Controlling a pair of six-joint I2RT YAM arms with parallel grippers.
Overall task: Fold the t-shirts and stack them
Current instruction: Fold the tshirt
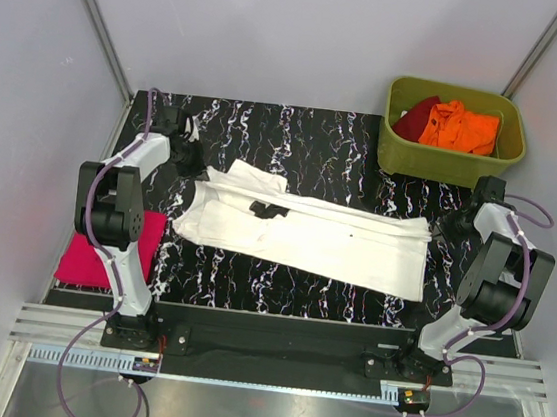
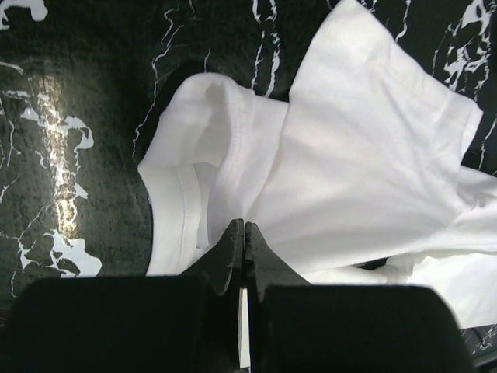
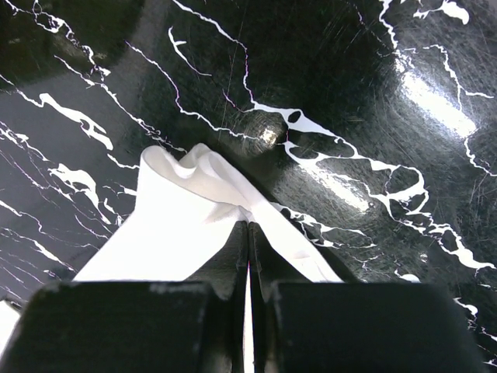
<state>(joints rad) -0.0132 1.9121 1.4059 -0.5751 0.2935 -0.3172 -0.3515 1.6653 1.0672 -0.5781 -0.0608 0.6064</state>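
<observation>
A white t-shirt [image 1: 325,239] with a small black print [image 1: 266,209] lies pulled out lengthwise across the black marbled mat [image 1: 316,142]. At its left end, my left gripper [image 1: 188,161] is shut on the cloth. In the left wrist view the jaws [image 2: 245,227] meet on the white fabric [image 2: 365,155] near a sleeve. At the right end my right gripper [image 1: 445,225] pinches a bunched corner, and the right wrist view shows the closed gripper [image 3: 248,225] with white cloth [image 3: 171,225] puckered just ahead of it. A folded magenta-pink t-shirt [image 1: 103,249] lies at the far left, partly behind the left arm.
An olive-green tub [image 1: 451,148] stands at the back right with an orange shirt [image 1: 461,129] and a dark red one [image 1: 417,116] in it. Grey walls close in the sides and back. A metal rail [image 1: 272,354] runs along the near edge.
</observation>
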